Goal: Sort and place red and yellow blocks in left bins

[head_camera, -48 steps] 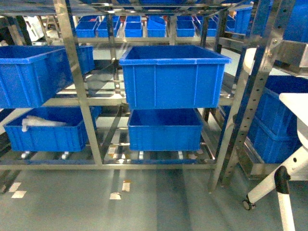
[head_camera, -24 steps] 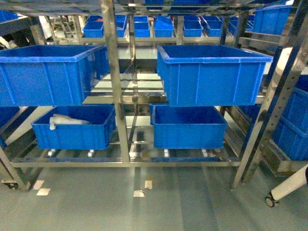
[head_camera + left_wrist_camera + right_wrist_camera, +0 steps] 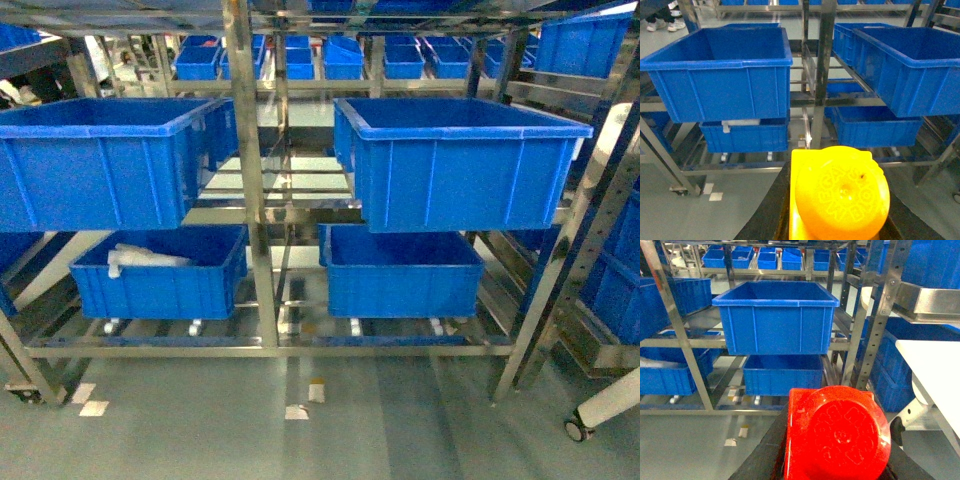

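Observation:
The yellow block (image 3: pixel 840 195), stud toward the camera, fills the bottom of the left wrist view, and my left gripper (image 3: pixel 837 202) is shut on it between black fingers (image 3: pixel 771 215). In the right wrist view my right gripper (image 3: pixel 836 440) is shut on the red block (image 3: pixel 835 432). Neither gripper shows in the head view. The left bins are the big blue crates on the rack's left side: an upper one (image 3: pixel 95 165) (image 3: pixel 722 75) and a lower one (image 3: pixel 160 275) (image 3: pixel 747 137) holding a white object (image 3: pixel 140 258). Both blocks are held well short of the rack.
Two more large blue crates (image 3: pixel 460 160) (image 3: pixel 405 272) sit on the rack's right side. A steel upright (image 3: pixel 252 170) stands between the columns. Small blue bins (image 3: pixel 300 60) line far shelving. A white table (image 3: pixel 935 365) and its castered leg (image 3: pixel 600 410) are at right.
The head view has swung left: the rack and crates slid rightward in the frame, the upper left crate came fully into view, and the white table leg nearly left the frame.

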Motion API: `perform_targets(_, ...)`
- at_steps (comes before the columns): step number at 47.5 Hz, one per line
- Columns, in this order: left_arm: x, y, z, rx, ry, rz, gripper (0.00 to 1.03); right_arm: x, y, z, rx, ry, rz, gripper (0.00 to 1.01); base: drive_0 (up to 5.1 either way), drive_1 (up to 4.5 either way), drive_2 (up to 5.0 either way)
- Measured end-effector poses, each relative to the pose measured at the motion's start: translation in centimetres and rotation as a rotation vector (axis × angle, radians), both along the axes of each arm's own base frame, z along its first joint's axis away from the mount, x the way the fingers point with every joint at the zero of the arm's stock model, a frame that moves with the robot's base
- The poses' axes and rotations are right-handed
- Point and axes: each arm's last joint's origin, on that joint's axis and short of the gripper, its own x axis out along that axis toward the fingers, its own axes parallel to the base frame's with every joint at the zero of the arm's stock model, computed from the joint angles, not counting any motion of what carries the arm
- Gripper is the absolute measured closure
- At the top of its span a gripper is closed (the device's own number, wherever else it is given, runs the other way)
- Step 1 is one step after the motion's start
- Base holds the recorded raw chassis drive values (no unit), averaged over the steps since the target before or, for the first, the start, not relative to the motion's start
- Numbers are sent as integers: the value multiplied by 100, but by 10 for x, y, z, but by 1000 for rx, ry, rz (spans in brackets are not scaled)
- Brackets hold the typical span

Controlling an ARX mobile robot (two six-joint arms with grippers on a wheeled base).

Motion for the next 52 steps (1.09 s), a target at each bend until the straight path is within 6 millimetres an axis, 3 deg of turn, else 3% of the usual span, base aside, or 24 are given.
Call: perform_targets(52,0,0,0,0,0,0,76,0,0,0,0,-1,0,73,2,404,-400)
